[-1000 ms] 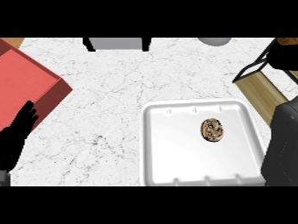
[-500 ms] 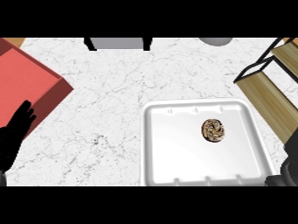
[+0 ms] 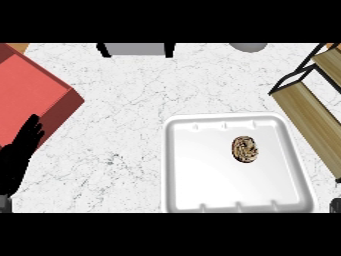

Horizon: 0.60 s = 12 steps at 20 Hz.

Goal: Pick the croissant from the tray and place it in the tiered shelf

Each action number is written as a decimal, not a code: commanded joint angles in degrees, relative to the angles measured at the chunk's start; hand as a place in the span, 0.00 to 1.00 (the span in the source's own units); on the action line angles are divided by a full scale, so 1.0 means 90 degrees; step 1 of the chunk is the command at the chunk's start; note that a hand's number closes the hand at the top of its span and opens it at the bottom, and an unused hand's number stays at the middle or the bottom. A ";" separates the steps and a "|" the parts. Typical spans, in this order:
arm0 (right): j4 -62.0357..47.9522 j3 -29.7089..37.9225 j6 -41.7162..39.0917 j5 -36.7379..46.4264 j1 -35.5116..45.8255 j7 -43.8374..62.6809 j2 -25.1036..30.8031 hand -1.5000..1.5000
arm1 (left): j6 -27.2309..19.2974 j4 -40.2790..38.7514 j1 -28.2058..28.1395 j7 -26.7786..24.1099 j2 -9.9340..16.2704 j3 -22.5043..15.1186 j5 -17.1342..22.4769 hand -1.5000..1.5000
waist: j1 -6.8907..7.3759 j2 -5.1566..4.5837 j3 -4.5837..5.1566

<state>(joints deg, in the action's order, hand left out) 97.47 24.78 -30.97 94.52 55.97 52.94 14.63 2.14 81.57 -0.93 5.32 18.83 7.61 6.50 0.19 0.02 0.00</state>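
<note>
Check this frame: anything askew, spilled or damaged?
Nothing stands out. The croissant lies intact in the white tray, the tiered shelf stands at the right, and the left hand rests open at the left edge.

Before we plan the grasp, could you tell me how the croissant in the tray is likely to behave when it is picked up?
The croissant looks small next to the white tray, so probably light. Its ridged, flaky-looking surface suggests it could crush or crumble. Lying flat and oval, it seems unlikely to roll.
</note>
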 commanded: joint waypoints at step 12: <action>-0.0975 0.1329 0.2274 -0.0707 -0.1077 0.0176 0.0564 1.00 | -0.0024 0.0238 0.0072 0.0229 -0.0166 0.0040 -0.0134 0.50 | 0.0019 -0.0026 -0.0006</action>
<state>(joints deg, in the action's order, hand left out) 92.00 33.64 -18.58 87.95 48.35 52.17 18.73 3.17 83.05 -1.79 6.16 18.26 8.45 6.00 0.28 -0.06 -0.02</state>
